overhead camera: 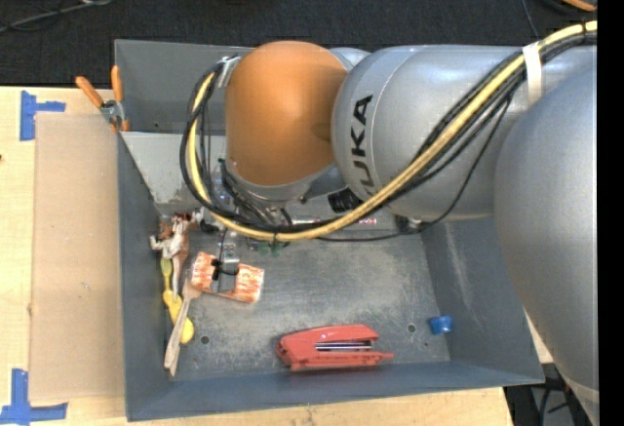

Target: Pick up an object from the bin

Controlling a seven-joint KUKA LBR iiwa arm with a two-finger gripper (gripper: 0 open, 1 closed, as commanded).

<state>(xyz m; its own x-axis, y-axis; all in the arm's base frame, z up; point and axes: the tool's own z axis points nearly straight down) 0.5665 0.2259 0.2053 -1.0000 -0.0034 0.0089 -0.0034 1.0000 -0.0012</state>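
Note:
My gripper [227, 264] hangs below the orange dome at the left of the bin. Its dark tip is right over an orange and white striped packet [228, 281], which lies flat on the bin floor. Whether the tip touches the packet I cannot tell. Just left of the packet are a yellow piece [175, 302] and a pale wooden stick [177, 334], lying along the left wall. A small brown and white thing [171, 237] sits above them near the wall.
A red stapler [327, 347] lies near the front wall, mid bin. A small blue cap [441, 325] sits at the front right. The big grey arm and its cables cover the back and right of the bin.

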